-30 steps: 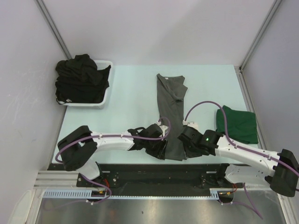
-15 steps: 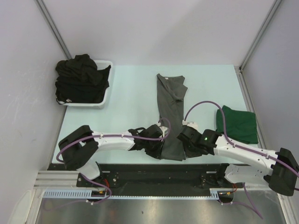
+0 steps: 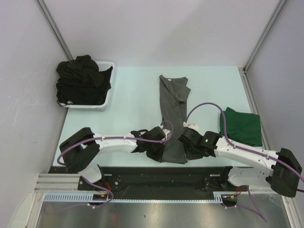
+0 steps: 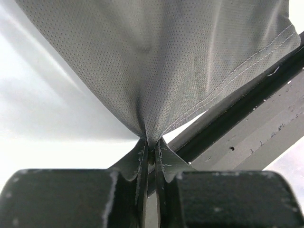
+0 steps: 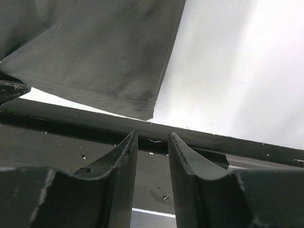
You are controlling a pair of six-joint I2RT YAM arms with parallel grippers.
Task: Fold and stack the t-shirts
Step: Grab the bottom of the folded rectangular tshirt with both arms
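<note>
Left claw is clenched on the near hem of the grey t-shirt, the fabric puckering into the pinch. Right claw is parted and empty, just short of the hem's other corner. Advised: it should take that corner equally deep before any lift, so the hem rises level. The shirt lies lengthwise on the pale desk. A green t-shirt lies at the right, and black t-shirts are heaped in the basket at the far left. Plain walls enclose the desk.

Grey shirt: charcoal, finely dotted weave. Green shirt: dark, plain. Black shirts: plain. Basket: white. Table: pale mint. Arms: white, black casings. Cables: purple. Walls: pale grey.
</note>
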